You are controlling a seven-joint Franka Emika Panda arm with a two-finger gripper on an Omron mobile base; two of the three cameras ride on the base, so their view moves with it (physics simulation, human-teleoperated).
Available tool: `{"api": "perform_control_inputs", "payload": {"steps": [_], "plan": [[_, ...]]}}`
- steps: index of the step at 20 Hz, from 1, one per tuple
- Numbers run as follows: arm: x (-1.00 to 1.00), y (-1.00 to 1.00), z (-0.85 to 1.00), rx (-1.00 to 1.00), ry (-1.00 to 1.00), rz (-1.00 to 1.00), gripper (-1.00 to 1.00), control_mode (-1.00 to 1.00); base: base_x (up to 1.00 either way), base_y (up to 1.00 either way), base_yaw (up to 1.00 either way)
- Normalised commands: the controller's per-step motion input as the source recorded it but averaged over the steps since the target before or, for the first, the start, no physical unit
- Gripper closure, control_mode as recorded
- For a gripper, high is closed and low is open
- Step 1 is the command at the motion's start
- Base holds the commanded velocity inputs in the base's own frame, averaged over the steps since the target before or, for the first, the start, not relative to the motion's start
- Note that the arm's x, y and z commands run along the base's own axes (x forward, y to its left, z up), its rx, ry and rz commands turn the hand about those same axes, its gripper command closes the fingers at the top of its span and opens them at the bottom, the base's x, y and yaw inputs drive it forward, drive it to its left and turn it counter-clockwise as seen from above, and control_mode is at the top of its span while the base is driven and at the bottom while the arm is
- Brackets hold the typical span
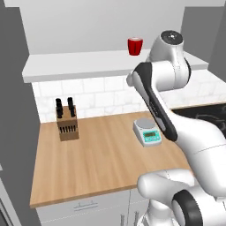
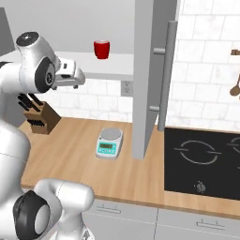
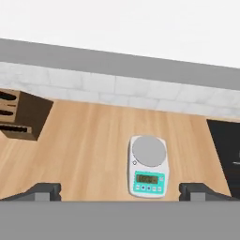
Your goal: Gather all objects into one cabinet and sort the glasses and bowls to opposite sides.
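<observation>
Nearest you, low in the hand view, the gripper (image 3: 120, 191) hangs over the wooden bench (image 1: 97, 163) with its fingertips (image 3: 44, 191) spread wide and nothing between them. Below it, at frame centre, sits a kitchen scale (image 3: 147, 165); leave it alone. Further back, at upper centre of the left base view, one red cup (image 1: 135, 46) stands upright on the white shelf (image 1: 79, 64) of the cabinet (image 2: 149, 70). Raise the gripper well above shelf level, approach level, and close around the cup's middle.
</observation>
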Motion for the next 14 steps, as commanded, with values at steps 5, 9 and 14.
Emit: {"api": "perform_control_inputs", "payload": {"steps": [5,9,14], "plan": [[-0.01,0.00,0.93,0.00,-0.03,-0.03,-1.00,-1.00,0.00,0.00,0.00],[0.00,0.00,0.52,-0.02,-0.09,-0.07,-1.00,-1.00,0.00,0.00,0.00],[0.17,0.00,-0.02,-0.01,-0.24,-0.21,-1.00,-1.00,0.00,0.00,0.00]]}}
